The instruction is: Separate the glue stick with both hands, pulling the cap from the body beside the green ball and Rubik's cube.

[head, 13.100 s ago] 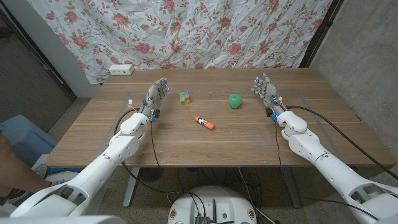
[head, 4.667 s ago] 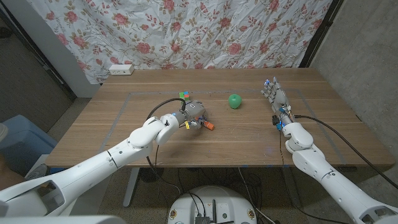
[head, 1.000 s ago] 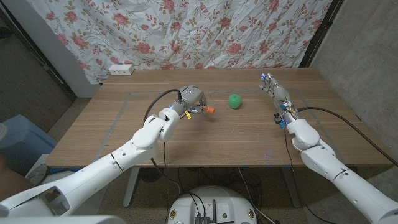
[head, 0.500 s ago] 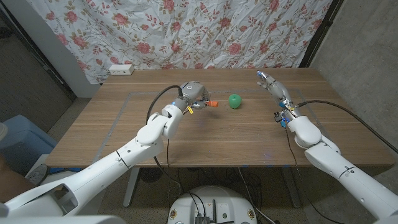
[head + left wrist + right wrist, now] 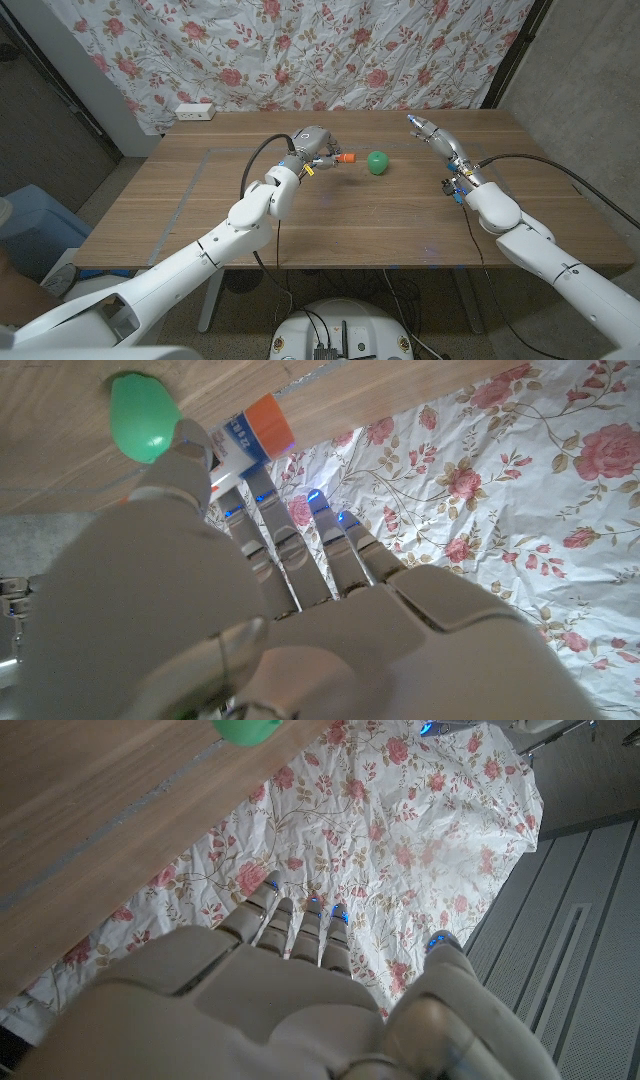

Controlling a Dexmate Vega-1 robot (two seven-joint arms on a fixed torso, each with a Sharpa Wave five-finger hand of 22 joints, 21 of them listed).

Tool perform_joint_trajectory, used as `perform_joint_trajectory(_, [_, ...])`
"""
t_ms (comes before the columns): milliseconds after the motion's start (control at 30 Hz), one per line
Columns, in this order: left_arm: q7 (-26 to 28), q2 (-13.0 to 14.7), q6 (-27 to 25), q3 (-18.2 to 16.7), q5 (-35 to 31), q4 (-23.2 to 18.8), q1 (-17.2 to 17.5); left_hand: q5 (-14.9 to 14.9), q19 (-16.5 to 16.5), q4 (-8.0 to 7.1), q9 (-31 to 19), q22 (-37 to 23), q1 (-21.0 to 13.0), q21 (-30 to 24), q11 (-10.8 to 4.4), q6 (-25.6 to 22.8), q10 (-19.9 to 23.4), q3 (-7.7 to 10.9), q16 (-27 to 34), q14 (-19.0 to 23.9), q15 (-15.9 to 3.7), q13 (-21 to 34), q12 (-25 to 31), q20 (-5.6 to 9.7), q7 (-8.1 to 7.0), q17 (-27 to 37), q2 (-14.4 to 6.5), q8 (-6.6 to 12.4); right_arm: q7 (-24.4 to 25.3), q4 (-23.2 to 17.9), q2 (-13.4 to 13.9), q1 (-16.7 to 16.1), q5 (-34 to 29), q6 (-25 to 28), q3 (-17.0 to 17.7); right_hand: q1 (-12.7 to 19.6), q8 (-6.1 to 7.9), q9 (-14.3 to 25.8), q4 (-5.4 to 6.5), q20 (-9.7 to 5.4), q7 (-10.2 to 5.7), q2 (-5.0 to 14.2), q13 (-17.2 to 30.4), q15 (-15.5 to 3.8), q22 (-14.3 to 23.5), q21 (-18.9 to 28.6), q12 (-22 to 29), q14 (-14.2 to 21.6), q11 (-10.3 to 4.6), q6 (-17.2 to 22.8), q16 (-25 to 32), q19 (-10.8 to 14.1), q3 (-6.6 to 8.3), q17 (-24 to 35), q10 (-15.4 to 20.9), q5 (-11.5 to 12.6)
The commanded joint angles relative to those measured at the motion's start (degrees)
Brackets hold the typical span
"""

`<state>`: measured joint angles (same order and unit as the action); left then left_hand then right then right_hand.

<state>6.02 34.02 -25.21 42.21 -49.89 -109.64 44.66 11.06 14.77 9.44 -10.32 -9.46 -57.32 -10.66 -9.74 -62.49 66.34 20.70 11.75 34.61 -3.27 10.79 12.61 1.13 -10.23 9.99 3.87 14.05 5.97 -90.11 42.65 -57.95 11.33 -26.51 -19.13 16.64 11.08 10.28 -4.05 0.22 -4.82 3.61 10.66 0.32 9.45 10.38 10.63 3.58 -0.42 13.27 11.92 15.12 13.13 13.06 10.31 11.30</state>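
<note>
Floral cloth hangs behind the wooden surface (image 5: 330, 215) in the head view. Upper centre, the left hand (image 5: 314, 146) grips the glue stick (image 5: 338, 158) above the wood, its orange cap (image 5: 346, 158) poking out toward the green ball (image 5: 377, 162) just beside it. Upper right, the right hand (image 5: 436, 138) is empty, fingers extended, well apart from the stick.

Left wrist view: the cap (image 5: 268, 427) protrudes past the fingertips (image 5: 190, 440), next to the ball (image 5: 142, 415).

Right wrist view: the right hand's fingers (image 5: 300, 930) stretch straight out, holding nothing.

Best now, I judge: keep the body steady, bring the right hand across, pinch only the orange end, then pull along the stick's axis without nudging the ball.
</note>
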Motion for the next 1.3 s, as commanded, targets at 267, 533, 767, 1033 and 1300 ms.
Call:
perform_joint_trajectory(267, [3.9,-2.0,-0.8,-0.1,9.5,0.7,-0.7,0.2,0.5,-0.09,-0.8,-0.2,-0.6,-0.1,-3.19,-3.7,3.9,-0.28,-0.1,0.4,-8.23,0.6,0.0,0.1,1.49,0.3,-2.0,-0.11,-2.9,-2.1,4.8,0.5,-4.3,1.1,-0.4,4.3,0.3,0.4,-4.0,0.77,0.28,-2.24,0.2,1.17,0.1,0.0,-0.1,0.2,0.04,-0.6,0.0,-0.7,0.64,-0.1,-1.9,-0.5])
perform_joint_trajectory(533, [4.7,-1.9,-0.5,0.8,11.3,0.6,-1.4,0.2,0.4,-0.13,-0.8,-0.2,-0.6,-0.1,-3.19,-3.6,3.8,-0.46,-0.2,0.4,-8.16,0.6,-0.2,0.11,1.47,0.3,-2.1,-0.26,-2.9,-3.5,6.5,0.8,-7.6,1.5,-0.6,7.4,0.21,0.5,-5.82,1.81,-0.21,-3.08,0.4,1.35,0.1,0.2,0.7,-1.3,-0.92,-1.6,-0.3,-0.7,1.57,-0.2,-0.4,-0.6])
perform_joint_trajectory(767, [6.3,-2.0,-0.1,1.4,12.3,0.8,-1.5,0.2,0.4,-0.12,-0.8,-0.2,-0.5,0.0,-3.19,-3.5,3.7,-0.59,-0.3,0.3,-8.16,0.6,-0.3,0.06,1.48,0.3,-2.2,-0.41,-4.2,-5.4,8.4,1.1,-9.1,3.0,-0.5,9.4,-0.27,0.5,-6.3,2.11,-0.64,-3.4,0.5,1.47,0.1,0.2,1.0,-1.9,-1.56,-3.6,-0.3,-0.8,2.24,-0.3,0.2,-0.5])
perform_joint_trajectory(1033, [7.4,-3.3,-1.7,1.8,13.6,0.9,-1.2,0.2,0.2,-0.18,-0.8,-0.2,-0.5,0.0,-3.19,-3.4,3.7,-0.69,-0.2,0.4,-8.13,0.6,-0.4,-0.07,1.49,0.3,-2.4,-0.57,-4.0,-10.4,11.8,-0.5,-12.0,6.6,1.0,12.2,-0.47,0.6,-6.62,2.98,0.34,-4.17,0.7,2.09,0.1,0.1,0.9,-2.6,-1.76,-5.9,-0.3,-1.3,3.08,-0.4,0.1,-0.2])
perform_joint_trajectory(1300, [8.4,-4.9,-5.0,3.0,13.7,0.3,-0.9,0.2,0.2,-0.19,-0.9,-0.2,-0.5,0.0,-3.19,-3.3,3.7,-0.81,-0.3,0.4,-8.06,0.6,-0.4,-0.12,1.53,0.3,-2.5,-0.74,-4.4,-16.0,15.0,-2.2,-14.6,12.6,2.3,14.6,-0.21,0.6,-6.72,3.85,0.97,-5.39,0.9,1.82,0.1,-0.3,0.8,-3.3,-2.4,-7.0,-0.3,-2.9,3.6,-0.5,-0.3,-0.2])
